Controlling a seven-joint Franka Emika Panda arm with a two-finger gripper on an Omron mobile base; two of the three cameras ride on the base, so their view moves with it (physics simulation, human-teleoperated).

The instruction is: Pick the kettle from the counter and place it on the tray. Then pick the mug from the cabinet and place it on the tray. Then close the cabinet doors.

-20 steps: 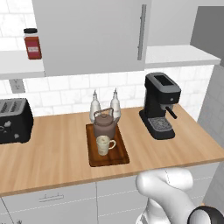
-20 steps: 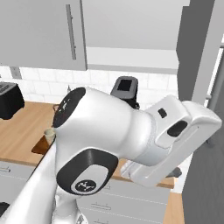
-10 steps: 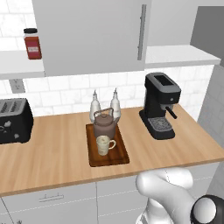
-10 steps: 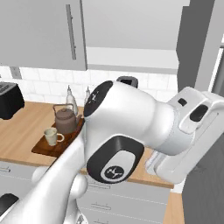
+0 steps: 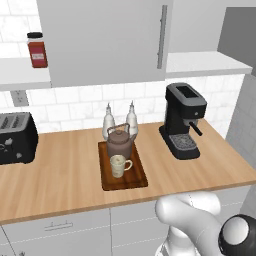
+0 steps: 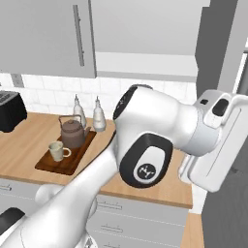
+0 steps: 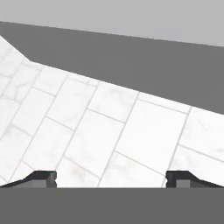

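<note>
at the far left of the desk [image 5: 60, 175] sits a black toaster [image 5: 16, 137], close to the tiled wall. above it, on a white shelf [image 5: 22, 72], stands a red jar [image 5: 37, 50] with a black lid; its pale label is too small to read. next along, the cabinet [image 5: 105, 40] hangs with its left door shut and its right side open; one door [image 5: 107, 37] carries a long silver bar handle [image 5: 162, 36] near its right edge.

below the cabinet, near the middle of the desk, lies the tray [image 5: 123, 166], a dark brown board. the kettle [image 5: 120, 142] stands upright on the tray's rear half, handle arched over the lid. the mug [image 5: 119, 165] stands upright on the tray just in front of the kettle, its handle turned to the right. two white bottles [image 5: 120, 120] stand side by side on the desk just behind the kettle, against the wall. in the right base view the same group appears with the kettle [image 6: 72, 133] behind the mug [image 6: 57, 150] on the tray [image 6: 68, 155].

further right a black coffee machine [image 5: 182, 120] stands on the desk, well apart from the tray. no brand or writing can be read on it.

the claw [image 7: 111, 178] is wide open and holds nothing, facing white tiled wall [image 7: 87, 131] with a dark grey band above; its dark fingertips [image 7: 41, 178] stand far apart.
</note>
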